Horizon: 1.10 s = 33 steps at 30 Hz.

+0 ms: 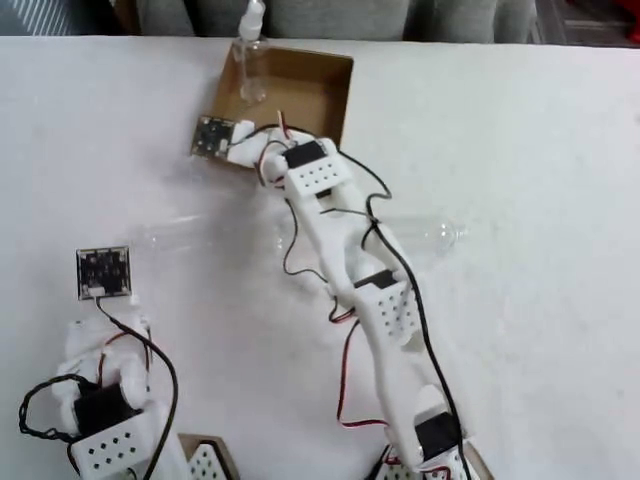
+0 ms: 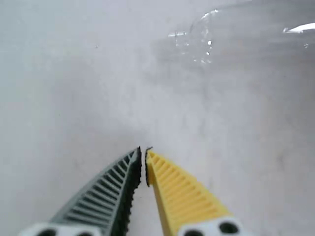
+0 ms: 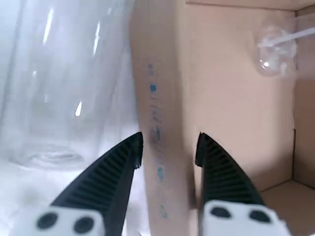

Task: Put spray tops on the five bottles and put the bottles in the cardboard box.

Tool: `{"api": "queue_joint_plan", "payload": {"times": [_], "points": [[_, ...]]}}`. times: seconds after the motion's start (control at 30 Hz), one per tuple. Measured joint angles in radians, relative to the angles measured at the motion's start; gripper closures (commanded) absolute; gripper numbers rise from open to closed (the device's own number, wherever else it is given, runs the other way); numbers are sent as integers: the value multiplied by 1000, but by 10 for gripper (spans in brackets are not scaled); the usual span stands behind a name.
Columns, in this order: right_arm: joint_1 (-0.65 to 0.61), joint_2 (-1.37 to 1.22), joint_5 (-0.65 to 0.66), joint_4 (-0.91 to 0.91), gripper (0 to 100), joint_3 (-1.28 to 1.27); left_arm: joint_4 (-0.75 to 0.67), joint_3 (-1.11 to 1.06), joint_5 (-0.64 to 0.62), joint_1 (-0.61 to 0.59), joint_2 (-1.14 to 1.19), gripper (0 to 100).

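The right arm (image 1: 345, 245) is being shown as white moulded segments, with black servo blocks and rows of small round holes in the housings. Red and black cables (image 1: 344, 395) are being run along it in loose loops. A square dark circuit board (image 1: 103, 270) is being carried on the white left arm (image 1: 105, 425). A grey finger (image 2: 110, 194) and a yellow finger (image 2: 182, 196), both ribbed and toothed, are being shown in white bases; the right arm's black fingers (image 3: 106, 177) are being shown ribbed likewise.
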<state>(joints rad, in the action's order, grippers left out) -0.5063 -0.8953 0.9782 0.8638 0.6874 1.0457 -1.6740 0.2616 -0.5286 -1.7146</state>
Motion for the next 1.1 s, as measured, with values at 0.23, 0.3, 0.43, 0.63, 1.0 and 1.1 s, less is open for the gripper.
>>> {"api": "queue_joint_plan", "payload": {"times": [0.23,0.3,0.43,0.63,1.0,1.1], "points": [[-3,-2,0,0,981,20,0,0,0,0,0,973],[-5,-2,0,0,981,20,0,0,0,0,0,973],[-5,-2,0,0,981,20,0,0,0,0,0,973],[-5,-2,0,0,981,20,0,0,0,0,0,973],[-5,-2,104,83,981,35,0,0,0,0,0,973],[-5,-2,123,110,981,38,0,0,0,0,0,973]]}}
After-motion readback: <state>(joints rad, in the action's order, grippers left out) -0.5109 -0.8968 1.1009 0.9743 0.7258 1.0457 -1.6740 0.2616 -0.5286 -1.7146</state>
